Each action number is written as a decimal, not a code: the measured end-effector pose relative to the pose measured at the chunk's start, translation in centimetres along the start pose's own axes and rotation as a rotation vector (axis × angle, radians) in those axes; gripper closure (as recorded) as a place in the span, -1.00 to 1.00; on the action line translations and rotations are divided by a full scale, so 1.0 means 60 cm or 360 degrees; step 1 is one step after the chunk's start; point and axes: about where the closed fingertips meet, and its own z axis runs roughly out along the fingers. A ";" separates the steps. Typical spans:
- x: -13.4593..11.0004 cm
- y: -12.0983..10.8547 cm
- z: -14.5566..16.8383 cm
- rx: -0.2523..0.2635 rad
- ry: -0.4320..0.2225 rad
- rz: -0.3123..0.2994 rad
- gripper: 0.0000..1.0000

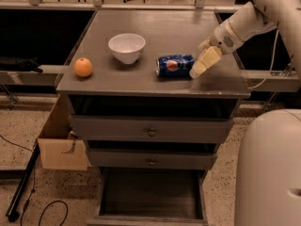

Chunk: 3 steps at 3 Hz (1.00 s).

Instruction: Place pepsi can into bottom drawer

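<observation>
The pepsi can (175,65) lies on its side on the grey cabinet top (155,36), right of centre, logo facing me. My gripper (199,68) hangs from the white arm at the upper right, its pale fingers pointing down-left just right of the can's end, close to it. The bottom drawer (151,194) stands pulled open at the foot of the cabinet, a dark tray with nothing in it. The two upper drawers with knobs are closed.
A white bowl (126,47) stands left of the can and an orange (83,67) sits near the top's left front corner. A cardboard box (60,145) stands on the floor left of the cabinet. Part of my white arm (268,173) fills the lower right.
</observation>
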 end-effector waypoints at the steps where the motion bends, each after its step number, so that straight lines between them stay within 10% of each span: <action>1: 0.012 -0.011 0.010 -0.0002 0.0020 0.0029 -1.00; 3: -0.060 -0.006 0.064 -0.0042 0.0150 -0.0024 -0.94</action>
